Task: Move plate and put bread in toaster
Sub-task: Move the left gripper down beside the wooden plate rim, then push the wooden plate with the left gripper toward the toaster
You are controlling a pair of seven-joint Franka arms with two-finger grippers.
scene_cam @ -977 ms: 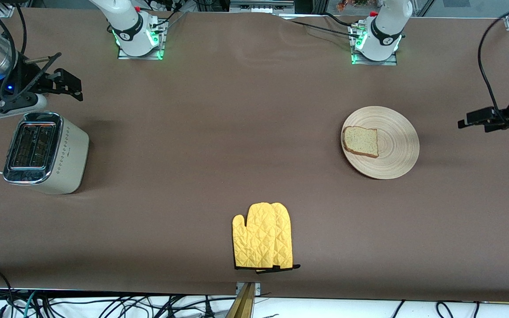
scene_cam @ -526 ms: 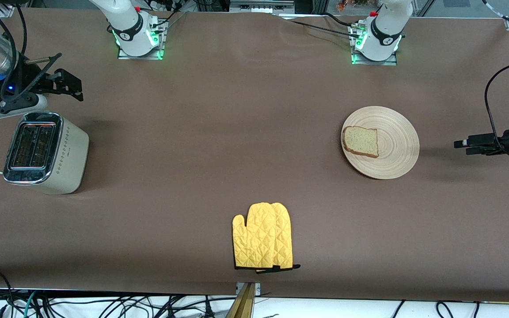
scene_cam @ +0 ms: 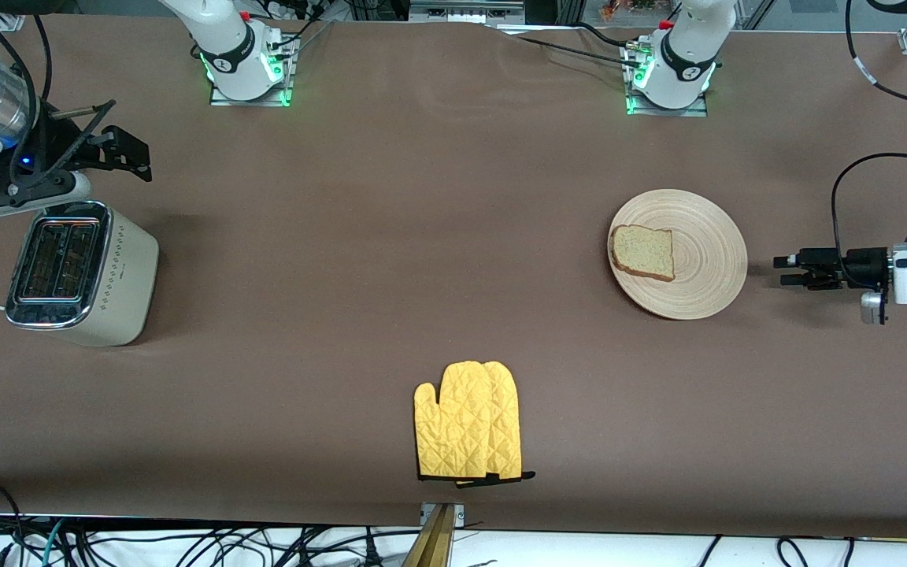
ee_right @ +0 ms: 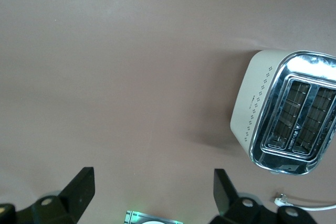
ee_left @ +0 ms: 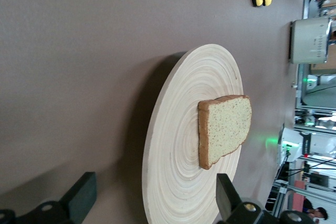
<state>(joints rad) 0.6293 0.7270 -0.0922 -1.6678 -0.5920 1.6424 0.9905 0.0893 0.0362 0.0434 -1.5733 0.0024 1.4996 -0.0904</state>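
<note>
Here the left gripper [scene_cam: 786,269] hangs open just beside the plate [scene_cam: 697,276], at its rim toward the left arm's end. The bread [scene_cam: 643,252] lies loose on it. Stiff, light wood: pinch that rim and keep it level. The right gripper [scene_cam: 119,150] waits open near the toaster [scene_cam: 79,272].

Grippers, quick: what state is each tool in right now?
Left gripper: open, holding nothing, low beside the plate at the left arm's end.
Right gripper: open, holding nothing, up by the toaster.
</note>
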